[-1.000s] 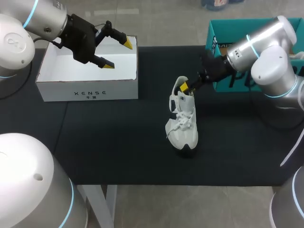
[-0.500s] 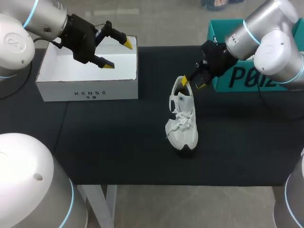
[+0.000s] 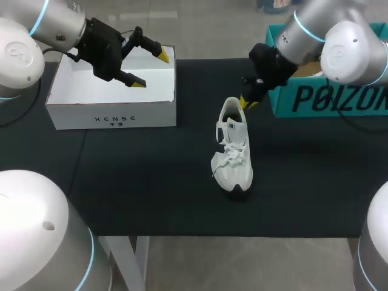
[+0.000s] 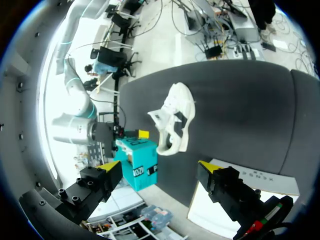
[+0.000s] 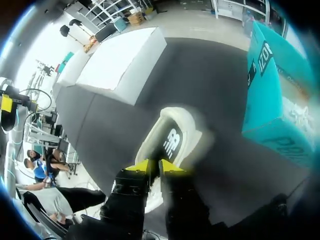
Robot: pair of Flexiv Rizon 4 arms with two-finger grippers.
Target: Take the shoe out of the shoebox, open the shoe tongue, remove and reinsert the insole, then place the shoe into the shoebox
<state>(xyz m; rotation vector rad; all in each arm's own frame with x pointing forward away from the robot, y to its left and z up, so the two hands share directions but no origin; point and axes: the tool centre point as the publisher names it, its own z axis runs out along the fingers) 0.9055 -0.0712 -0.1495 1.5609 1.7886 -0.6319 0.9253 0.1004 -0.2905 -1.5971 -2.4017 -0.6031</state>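
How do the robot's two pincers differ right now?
The left pincer is open, fingers wide apart; the right pincer is shut, tips together. The left pincer hangs over the white box; the right pincer is at the heel of the shoe. Both have yellow tips.

Head: above, behind, facing down at table (image 3: pixel 151 182). Right wrist near shoe (image 3: pixel 233 151), left wrist far; all share it.

A black cloth covers the surface (image 3: pixel 145 182). Under its near edge a pale leg (image 3: pixel 141 260) stands on a smooth grey-beige floor (image 3: pixel 242 267), evenly and softly lit.
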